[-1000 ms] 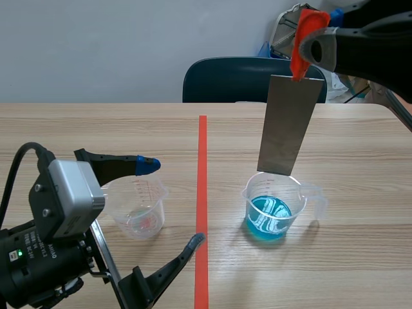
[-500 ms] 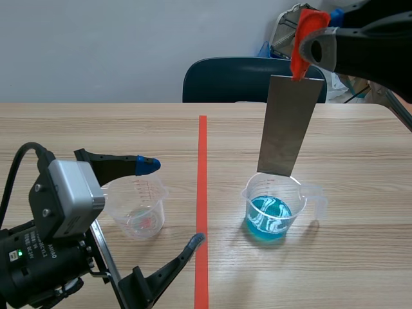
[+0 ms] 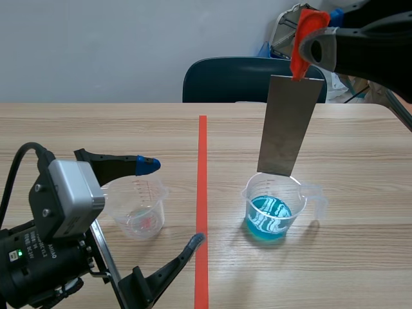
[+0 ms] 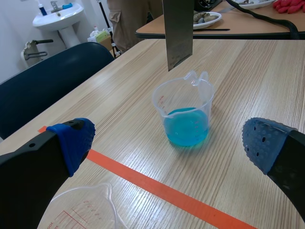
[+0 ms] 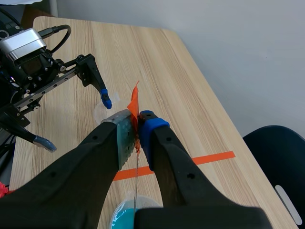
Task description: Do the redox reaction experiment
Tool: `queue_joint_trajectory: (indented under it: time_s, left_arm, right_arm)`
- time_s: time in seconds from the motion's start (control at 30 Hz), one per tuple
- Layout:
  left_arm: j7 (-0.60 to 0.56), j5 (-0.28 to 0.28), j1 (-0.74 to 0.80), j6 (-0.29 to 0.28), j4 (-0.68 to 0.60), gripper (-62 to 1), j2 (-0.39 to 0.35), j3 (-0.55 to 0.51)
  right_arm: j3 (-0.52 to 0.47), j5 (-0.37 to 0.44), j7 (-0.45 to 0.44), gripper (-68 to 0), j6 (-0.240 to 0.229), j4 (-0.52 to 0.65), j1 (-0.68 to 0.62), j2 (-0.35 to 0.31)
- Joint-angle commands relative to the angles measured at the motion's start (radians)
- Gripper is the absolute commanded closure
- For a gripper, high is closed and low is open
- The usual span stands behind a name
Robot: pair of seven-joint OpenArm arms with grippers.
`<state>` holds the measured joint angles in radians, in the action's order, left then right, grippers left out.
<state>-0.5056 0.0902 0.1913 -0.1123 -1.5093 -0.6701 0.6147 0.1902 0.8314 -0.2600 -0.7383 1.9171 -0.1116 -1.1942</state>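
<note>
Right claw [image 5: 137,129] pinches metal strip [image 3: 288,125], hanging above blue-liquid beaker [image 3: 273,209].

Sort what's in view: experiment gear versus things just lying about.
For the job: flat grey metal strip, clamped in the right hand; clear plastic beaker of blue liquid; clear plastic measuring cup with red markings.
Lying about: dark blue chair; white sink.

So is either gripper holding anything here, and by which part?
The right gripper holds the flat grey metal strip by its orange-red top end. The left gripper is open, empty.
</note>
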Motion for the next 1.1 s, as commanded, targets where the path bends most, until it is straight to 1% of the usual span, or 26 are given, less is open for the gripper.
queue_joint_trajectory:
  time_s: [0.0,1.07]
  left_arm:
    - [-0.017,0.010,0.008,-0.002,-0.014,-62.3,0.008,-0.002]
    - [0.004,0.010,0.013,-0.010,-0.014,-62.3,0.005,-0.002]
  right_arm:
    - [-0.022,0.014,-0.016,-0.6,-0.007,0.002,0.012,-0.013]
    - [-0.022,0.014,-0.015,-0.6,-0.007,0.002,0.012,-0.008]
